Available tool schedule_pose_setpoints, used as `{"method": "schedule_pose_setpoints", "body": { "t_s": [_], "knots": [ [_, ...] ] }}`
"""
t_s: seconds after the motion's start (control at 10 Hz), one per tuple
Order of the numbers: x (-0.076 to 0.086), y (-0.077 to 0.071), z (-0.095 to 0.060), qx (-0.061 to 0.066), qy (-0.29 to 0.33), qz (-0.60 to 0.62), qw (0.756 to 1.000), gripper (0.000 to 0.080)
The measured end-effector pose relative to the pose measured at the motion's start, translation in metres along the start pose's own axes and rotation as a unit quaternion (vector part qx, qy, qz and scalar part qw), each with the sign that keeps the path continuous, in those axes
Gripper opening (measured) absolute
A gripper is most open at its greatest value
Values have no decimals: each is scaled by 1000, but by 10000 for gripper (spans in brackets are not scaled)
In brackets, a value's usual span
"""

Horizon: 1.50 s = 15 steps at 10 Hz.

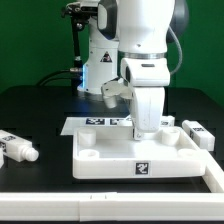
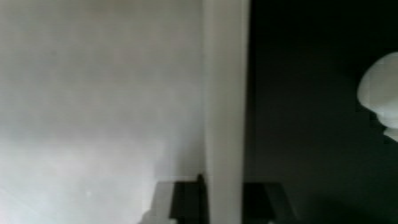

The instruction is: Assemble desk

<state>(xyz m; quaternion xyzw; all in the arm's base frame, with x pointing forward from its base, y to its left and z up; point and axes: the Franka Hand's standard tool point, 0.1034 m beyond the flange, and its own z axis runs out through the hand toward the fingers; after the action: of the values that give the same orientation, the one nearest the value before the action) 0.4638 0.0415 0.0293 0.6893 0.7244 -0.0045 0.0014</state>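
Observation:
The white desk panel [image 1: 140,158], rimmed, with round corner sockets and a tag on its front wall, lies flat in the middle of the table. My gripper [image 1: 147,128] reaches straight down onto its far rim. In the wrist view the dark fingers [image 2: 183,201] stand tight on both sides of the upright white rim [image 2: 226,120], with the panel's floor [image 2: 98,110] to one side. The gripper [image 2: 226,200] looks shut on that rim. White tagged post legs lie loose: one at the exterior view's left [image 1: 18,147], one at its right [image 1: 198,133].
The marker board [image 1: 92,123] lies just behind the panel. The white robot base with blue light [image 1: 98,70] stands at the back. A long white bar [image 1: 100,205] runs along the table's front. A rounded white part [image 2: 379,90] shows on the black table beside the rim.

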Motion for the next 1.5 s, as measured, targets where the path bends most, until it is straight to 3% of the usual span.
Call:
{"method": "schedule_pose_setpoints", "body": {
  "t_s": [0.1,0.3,0.5,0.6,1.1,1.5],
  "knots": [
    [-1,1,0,1,0,0,1000,54],
    [3,27,7,-2,2,-1,1000,54],
    [3,44,18,6,3,0,1000,54],
    [1,45,21,1,6,-7,1000,54],
    [3,48,22,0,7,1,1000,54],
    [10,55,21,23,3,12,1000,54]
  ]
}}
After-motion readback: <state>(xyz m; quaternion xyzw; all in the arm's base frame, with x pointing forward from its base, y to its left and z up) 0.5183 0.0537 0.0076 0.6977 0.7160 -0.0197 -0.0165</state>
